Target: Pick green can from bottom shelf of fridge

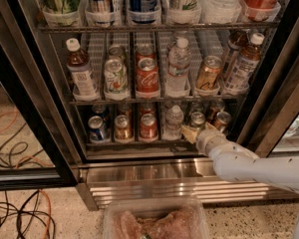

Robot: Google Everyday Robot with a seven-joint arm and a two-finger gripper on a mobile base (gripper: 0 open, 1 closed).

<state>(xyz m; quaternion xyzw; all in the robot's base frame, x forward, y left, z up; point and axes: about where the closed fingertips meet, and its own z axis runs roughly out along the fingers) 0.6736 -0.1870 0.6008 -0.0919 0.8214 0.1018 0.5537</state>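
The fridge [35,108] stands open with its wire shelves in view. On the bottom shelf [134,142] the green can [197,118], pale silvery-green with a shiny top, stands in the lane right of a small water bottle [174,119]. My gripper [199,131] reaches in from the right on a white arm [249,166], at the front edge of this shelf, right at the base of the green can. Its tan fingers [189,134] stand apart on either side of the can's foot and are open. Nothing is held.
The bottom shelf also holds a blue can [97,128], a bronze can [123,127], a red can [148,125] and another bronze can [222,120] right of the green one. Bottles and cans fill the tiers above. The ribbed steel base [149,180], a clear tub [154,220] and floor cables [15,218] lie below.
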